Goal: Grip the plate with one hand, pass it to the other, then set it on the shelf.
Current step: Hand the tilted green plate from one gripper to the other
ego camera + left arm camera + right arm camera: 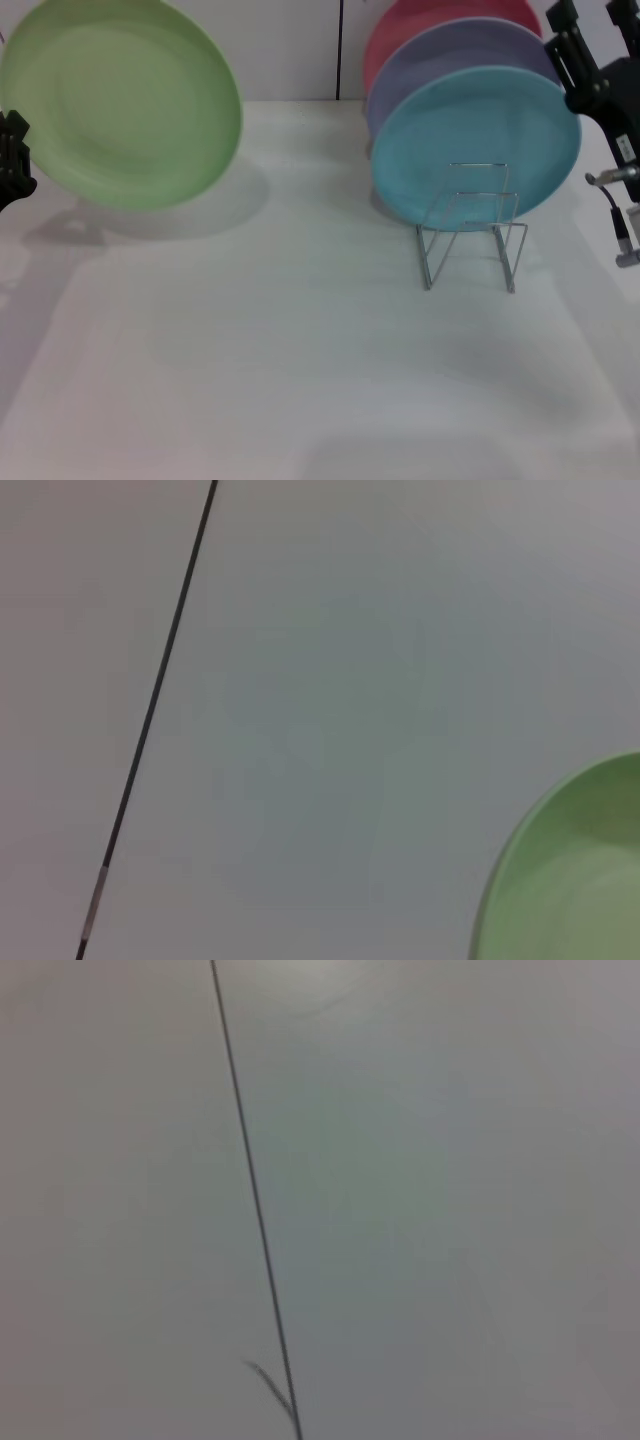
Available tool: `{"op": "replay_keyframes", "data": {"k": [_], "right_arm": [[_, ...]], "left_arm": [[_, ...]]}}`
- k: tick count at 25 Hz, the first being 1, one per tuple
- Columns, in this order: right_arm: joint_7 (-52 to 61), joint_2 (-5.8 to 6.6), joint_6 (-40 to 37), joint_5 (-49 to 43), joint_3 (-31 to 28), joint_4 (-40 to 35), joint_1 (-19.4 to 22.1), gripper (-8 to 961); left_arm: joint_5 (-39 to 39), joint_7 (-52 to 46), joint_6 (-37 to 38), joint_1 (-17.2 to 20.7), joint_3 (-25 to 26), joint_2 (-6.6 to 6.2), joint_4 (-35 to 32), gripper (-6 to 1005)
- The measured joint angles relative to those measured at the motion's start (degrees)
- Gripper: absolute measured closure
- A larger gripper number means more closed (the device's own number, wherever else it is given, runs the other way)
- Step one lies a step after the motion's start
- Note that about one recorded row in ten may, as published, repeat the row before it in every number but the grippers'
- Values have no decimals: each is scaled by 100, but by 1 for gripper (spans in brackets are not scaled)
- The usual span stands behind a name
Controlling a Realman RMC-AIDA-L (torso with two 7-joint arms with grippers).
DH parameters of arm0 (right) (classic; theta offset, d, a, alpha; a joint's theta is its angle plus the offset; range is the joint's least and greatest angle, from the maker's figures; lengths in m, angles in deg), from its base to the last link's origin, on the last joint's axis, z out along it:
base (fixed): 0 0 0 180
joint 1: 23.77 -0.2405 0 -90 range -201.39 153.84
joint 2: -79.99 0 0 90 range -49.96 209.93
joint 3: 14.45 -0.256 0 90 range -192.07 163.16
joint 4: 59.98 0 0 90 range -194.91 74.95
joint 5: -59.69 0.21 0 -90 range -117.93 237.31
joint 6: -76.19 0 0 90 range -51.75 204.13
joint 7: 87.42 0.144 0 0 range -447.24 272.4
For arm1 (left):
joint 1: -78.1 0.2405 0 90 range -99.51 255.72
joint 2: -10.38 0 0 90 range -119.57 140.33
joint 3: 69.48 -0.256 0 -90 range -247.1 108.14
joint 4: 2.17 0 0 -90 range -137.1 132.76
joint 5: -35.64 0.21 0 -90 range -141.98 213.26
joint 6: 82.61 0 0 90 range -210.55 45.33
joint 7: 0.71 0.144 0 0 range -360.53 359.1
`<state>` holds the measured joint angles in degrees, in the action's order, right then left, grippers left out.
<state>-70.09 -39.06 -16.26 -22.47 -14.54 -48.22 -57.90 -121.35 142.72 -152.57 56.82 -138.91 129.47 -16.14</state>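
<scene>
The light-green plate (pixel 125 100) is held up above the table at the far left, tilted with its face toward me, and casts a shadow on the table below. My left gripper (pixel 12 160) shows as a black part at the plate's left rim and is shut on it. A piece of the plate's rim also shows in the left wrist view (pixel 570 870). My right gripper (pixel 592 28) is black with a thin cable. It hangs open and empty at the far right, beside the standing plates. The silver wire rack (pixel 470 235) stands right of the middle.
A turquoise plate (pixel 475 145), a lavender plate (pixel 450 60) and a pink plate (pixel 420 25) stand on edge in the rack, one behind the other. The front loops of the rack hold nothing. A white wall rises behind the table (pixel 300 380).
</scene>
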Motion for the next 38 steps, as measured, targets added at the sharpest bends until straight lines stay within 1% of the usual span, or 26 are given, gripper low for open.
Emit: {"op": "replay_keyframes", "data": {"k": [6,11,24,34,38], "right_arm": [[-38,11,160,-10,-28,-55,-249,219],[-44,5,224,-12,-43,-79,-332,219],[-46,-19,225,-85,-4,-39,-349,219],[-46,-23,272,-659,0,147,-301,219],[-46,-22,485,-890,0,301,-294,219]], "left_arm": [[-1,7,21,-32,26,0,67,966],[0,9,27,-55,26,0,70,966],[2,9,43,-69,26,0,73,966],[2,9,45,-77,-20,0,174,967],[2,47,44,-172,-26,0,355,967]]}}
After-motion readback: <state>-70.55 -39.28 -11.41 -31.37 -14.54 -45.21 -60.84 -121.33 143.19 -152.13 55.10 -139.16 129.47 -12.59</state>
